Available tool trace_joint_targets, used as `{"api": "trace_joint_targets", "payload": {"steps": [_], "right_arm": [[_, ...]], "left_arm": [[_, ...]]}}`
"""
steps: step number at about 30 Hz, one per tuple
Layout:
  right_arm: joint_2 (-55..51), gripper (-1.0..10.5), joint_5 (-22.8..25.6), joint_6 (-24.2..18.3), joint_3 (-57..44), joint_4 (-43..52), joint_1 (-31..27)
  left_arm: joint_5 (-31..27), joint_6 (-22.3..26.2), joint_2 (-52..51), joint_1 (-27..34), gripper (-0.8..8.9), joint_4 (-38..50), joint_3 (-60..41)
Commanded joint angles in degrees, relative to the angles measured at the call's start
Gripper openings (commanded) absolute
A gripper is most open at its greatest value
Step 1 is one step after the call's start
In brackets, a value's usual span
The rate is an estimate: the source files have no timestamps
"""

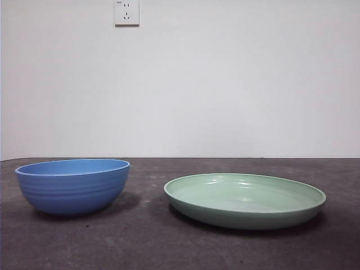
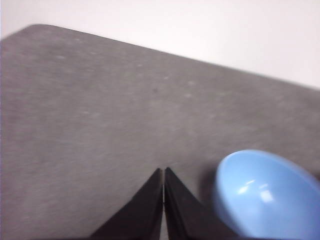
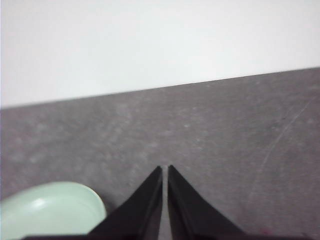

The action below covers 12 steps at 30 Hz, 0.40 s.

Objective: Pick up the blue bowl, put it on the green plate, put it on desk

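Count: we counted one blue bowl [image 1: 72, 186], one green plate [image 1: 245, 200], one wall socket [image 1: 127, 12] and two grippers, each seen only in its own wrist view.
Blue bowl: it stood upright on the desk [image 1: 140, 236] toward the left edge of the tabletop, empty as far as we could see, with faint ridges round its outer wall.
Green plate: it lay flat on the desk toward the right edge, well apart from the bowl, with bare tabletop between them.
Left gripper [image 2: 163, 172]: we saw its two black jaws pressed together, grasping nothing, above bare desk, with the blue bowl [image 2: 267, 195] just beside it and not touching.
Right gripper [image 3: 165, 170]: its jaws were likewise clenched tip to tip on nothing, above bare desk, with the rim of the green plate [image 3: 50, 210] near it.
Wall socket: it sat high on the white wall behind the far edge of the tabletop.
Writing: we found no brand or label that we could read; a small mark on the socket was too tiny to make out.
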Motion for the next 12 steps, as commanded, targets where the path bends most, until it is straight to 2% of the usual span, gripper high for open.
{"api": "trace_joint_targets", "payload": {"steps": [1,6,9,12], "right_arm": [[-0.04,0.1,-0.90,8.04,3.45,0.76,-0.07],[2.36,0.1,-4.48,12.83,11.50,-5.70,-0.02],[5.57,0.1,-8.68,13.11,17.57,-10.95,-0.02],[9.49,0.1,-14.01,13.09,24.04,-17.27,-0.02]], "left_arm": [[0.55,-6.34,0.31,-0.11,0.09,-0.46,4.87],[0.55,-6.12,2.99,-0.22,0.09,-7.21,14.93],[2.27,-5.77,6.40,-0.22,0.09,-12.46,22.05],[6.43,-5.81,10.82,-0.22,0.09,-17.62,28.92]]}}
